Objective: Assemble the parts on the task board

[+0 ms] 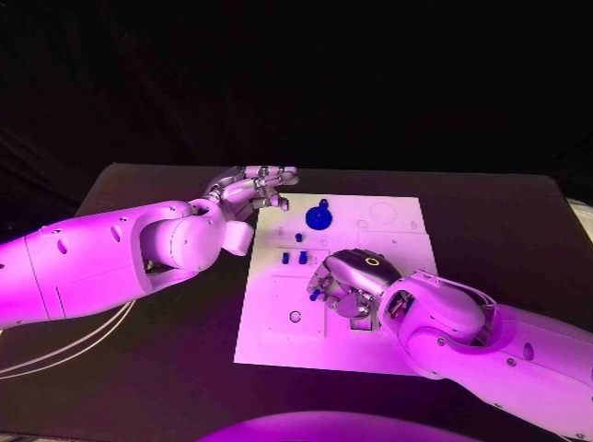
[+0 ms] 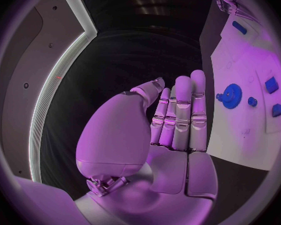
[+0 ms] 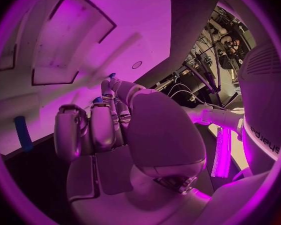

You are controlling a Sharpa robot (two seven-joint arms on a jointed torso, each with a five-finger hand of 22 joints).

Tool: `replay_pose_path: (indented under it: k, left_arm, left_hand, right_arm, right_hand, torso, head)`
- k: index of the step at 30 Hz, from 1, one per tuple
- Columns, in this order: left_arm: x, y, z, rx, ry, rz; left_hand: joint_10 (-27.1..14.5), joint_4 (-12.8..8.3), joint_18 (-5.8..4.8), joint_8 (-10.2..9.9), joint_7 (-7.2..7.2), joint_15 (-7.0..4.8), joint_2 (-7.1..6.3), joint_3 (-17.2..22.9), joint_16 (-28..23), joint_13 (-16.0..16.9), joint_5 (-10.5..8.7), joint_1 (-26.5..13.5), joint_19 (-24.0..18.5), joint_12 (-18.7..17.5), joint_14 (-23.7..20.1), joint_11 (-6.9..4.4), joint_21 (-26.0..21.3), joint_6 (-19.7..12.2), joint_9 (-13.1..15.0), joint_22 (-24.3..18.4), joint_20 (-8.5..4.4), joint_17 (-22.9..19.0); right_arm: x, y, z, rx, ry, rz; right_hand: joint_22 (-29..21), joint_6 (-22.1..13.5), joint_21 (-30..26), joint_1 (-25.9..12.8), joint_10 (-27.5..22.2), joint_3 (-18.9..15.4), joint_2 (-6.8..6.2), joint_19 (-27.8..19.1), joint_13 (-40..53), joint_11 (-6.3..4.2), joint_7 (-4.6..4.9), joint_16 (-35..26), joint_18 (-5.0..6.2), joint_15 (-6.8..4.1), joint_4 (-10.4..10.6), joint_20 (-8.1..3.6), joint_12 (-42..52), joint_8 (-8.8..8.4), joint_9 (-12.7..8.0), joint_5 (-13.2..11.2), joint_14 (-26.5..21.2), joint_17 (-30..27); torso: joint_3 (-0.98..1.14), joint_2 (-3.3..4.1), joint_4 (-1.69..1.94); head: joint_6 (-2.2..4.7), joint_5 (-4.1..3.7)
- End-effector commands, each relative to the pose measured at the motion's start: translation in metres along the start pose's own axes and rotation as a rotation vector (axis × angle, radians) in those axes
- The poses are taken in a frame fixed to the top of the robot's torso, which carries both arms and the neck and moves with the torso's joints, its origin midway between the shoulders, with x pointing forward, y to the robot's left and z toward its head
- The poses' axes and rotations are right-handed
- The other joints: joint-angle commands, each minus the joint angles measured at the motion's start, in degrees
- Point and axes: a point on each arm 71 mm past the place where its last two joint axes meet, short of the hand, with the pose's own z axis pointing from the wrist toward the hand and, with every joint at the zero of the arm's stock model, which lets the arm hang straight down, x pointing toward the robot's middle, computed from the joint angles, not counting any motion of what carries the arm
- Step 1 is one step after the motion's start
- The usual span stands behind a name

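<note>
Gear (image 1: 319,219) flat on task board (image 1: 389,230)

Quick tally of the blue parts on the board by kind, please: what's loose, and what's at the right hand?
blue gear: 1
small blue parts loose on the task board: 5
blue part at the right hand fingers, grip unclear: 1
Total: 7 blue parts
</note>
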Motion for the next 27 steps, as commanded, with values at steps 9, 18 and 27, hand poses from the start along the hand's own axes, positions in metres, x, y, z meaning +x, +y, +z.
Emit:
replay_pose_path:
  k: [9,18,27]
  left_arm:
    - [0.0019,-0.0005,-0.0007,0.0,0.022,-0.004]
    - [0.0016,-0.0005,-0.0009,-0.001,0.021,-0.004]
    - [0.0008,-0.0004,-0.0007,-0.003,0.019,-0.003]
  left_hand:
    - [-0.5,0.1,0.62,0.1,-0.09,0.24,-0.1,-0.4,0.0,-0.1,0.27,-0.4,0.3,0.4,-0.3,-0.05,-0.4,-0.3,-0.1,-0.1,-0.02,-0.1]
    - [-0.5,0.1,0.62,0.1,-0.09,0.24,-0.09,-0.4,0.1,-0.1,0.28,-0.4,0.3,0.4,-0.3,-0.05,-0.4,-0.3,-0.1,-0.1,-0.01,-0.2]
    - [-0.5,0.1,0.62,0.1,-0.09,0.24,-0.09,-0.4,0.1,-0.1,0.28,-0.4,0.3,0.4,-0.3,-0.05,-0.4,-0.3,-0.1,-0.1,-0.01,-0.2]
  right_arm:
    - [0.0081,-0.0006,0.0035,0.009,0.06,-0.061]
    - [0.0129,0.0002,0.0062,0.009,0.077,-0.091]
    - [0.0111,-0.0023,0.005,0.016,0.047,-0.078]
  right_hand:
    - [1.3,-0.4,-0.2,-1.9,-0.1,-0.3,-0.24,-0.2,-0.1,-0.67,0.48,-0.3,0.46,0.1,-0.1,0.4,-0.5,0.11,0.1,0.1,1.9,-0.4]
    - [-0.4,-6.3,-1.4,-6.2,-6.3,-3.4,-2.25,-1.5,-0.6,0.83,1.73,-1.0,0.83,1.43,1.4,1.43,-0.6,-0.48,-1.3,1.0,1.5,-1.6]
    - [-1.1,-9.3,-1.9,-6.4,-9.3,-4.9,-2.47,-1.9,-0.5,1.33,1.88,-1.2,1.03,1.74,1.5,1.92,-0.3,-0.41,-2.4,1.2,1.4,-2.1]
  torso:
    - [0.0,0.01,0.0]
    - [-0.03,0.02,0.01]
    - [0.01,-0.03,0.04]
  head:
    - [-0.06,-0.13]
    - [-0.18,-0.1]
    - [-0.27,-0.19]
